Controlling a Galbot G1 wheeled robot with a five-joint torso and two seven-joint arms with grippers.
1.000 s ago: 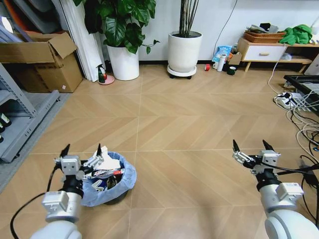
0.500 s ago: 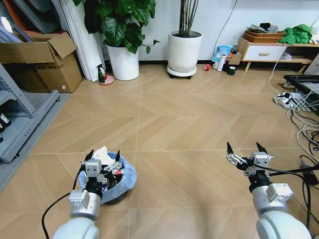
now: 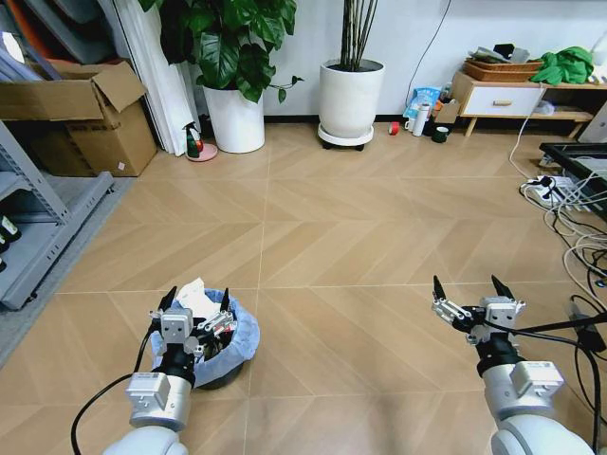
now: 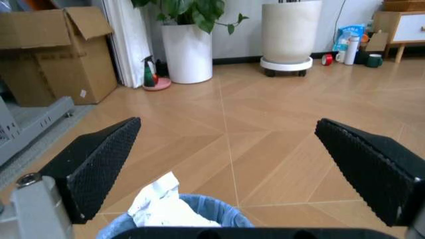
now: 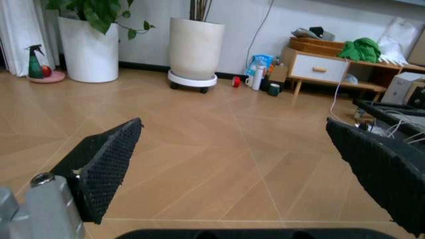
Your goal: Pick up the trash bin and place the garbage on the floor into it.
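Our left gripper (image 3: 197, 300) hovers, jaws spread, apparently right above the trash bin (image 3: 239, 343), our right gripper (image 3: 467, 287) likewise agape over bare floor (image 3: 351, 237).

You're working in bright, even indoor light; the floor (image 3: 379, 218) shows a soft sheen and only faint shadows near its lower edge. In both wrist views the close fingertips (image 4: 99, 164) look fairly sharp, and the far wall bows slightly.
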